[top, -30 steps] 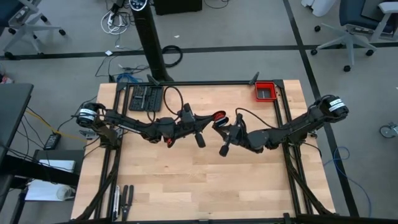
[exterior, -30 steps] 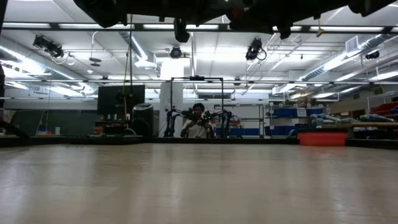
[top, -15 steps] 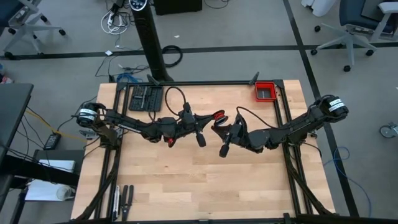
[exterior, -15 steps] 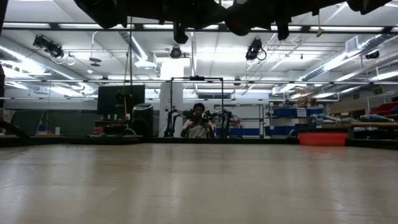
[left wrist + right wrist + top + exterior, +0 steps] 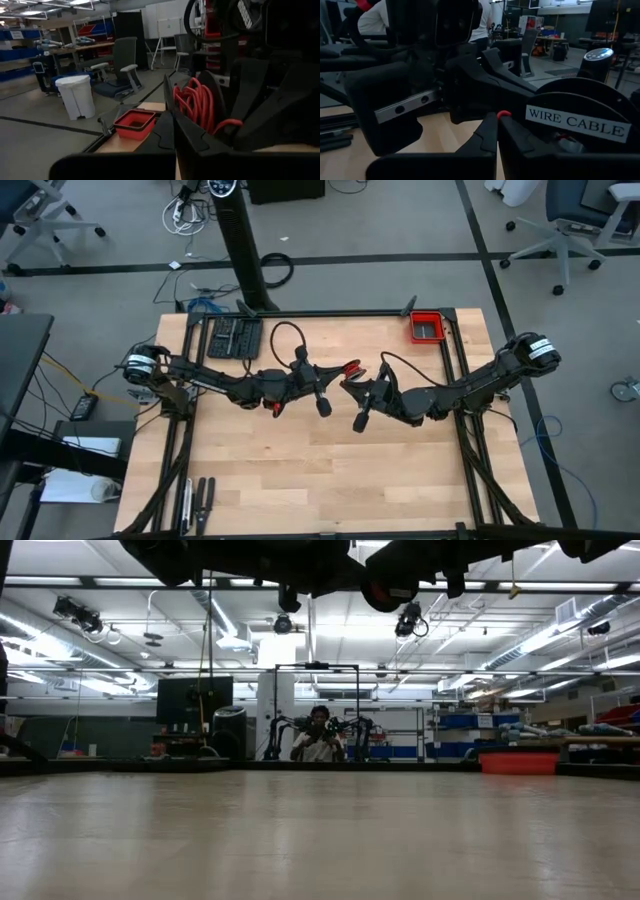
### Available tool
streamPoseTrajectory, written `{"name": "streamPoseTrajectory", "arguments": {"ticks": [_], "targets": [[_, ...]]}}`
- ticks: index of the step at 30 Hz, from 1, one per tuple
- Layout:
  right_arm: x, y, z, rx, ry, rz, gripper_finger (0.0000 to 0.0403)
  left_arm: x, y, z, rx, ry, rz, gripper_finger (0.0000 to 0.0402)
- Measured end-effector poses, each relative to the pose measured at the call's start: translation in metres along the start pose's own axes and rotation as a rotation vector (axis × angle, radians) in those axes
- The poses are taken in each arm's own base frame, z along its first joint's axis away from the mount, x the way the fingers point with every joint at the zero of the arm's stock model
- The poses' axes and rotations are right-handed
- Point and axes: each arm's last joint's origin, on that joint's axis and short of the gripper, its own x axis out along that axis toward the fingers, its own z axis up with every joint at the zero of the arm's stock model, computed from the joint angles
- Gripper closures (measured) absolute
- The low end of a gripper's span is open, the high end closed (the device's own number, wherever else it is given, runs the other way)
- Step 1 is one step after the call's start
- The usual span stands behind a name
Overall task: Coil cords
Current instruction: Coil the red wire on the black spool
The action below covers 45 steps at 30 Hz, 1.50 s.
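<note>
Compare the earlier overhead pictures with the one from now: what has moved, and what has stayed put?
Very little changed. The black cable loop over the left arm shifted slightly, and the right pincer barely stirred. Nothing was taken hold of or let go. Both pincers stay shut and close together above the middle of the table, the left pincer by the red cord bundle. The red bin has not moved.

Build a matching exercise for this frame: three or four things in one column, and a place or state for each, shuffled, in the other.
Things:
1. red cord
2. red bin
3. left claw
4. right claw

Places or states:
A. at the table's far right corner
B. bundled in loops between the two arms, above the table's middle
C. shut, with the label WIRE CABLE close ahead
D. shut, with the red loops just ahead

Pairs: 1-B, 2-A, 3-D, 4-C
</note>
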Motion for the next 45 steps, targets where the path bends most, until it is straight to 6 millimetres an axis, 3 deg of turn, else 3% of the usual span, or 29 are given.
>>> {"name": "streamPoseTrajectory", "arguments": {"ticks": [34, 45], "targets": [[-0.014, 0.007, 0.012, -0.143, -0.069, -0.122, 0.04, 0.002, -0.001, -0.003, 0.04, 0.068, -0.019, 0.0401], [-0.014, 0.006, 0.015, -0.142, -0.069, -0.137, 0.0347, 0.003, -0.005, -0.01, 0.079, 0.143, -0.066, 0.0401]]}}
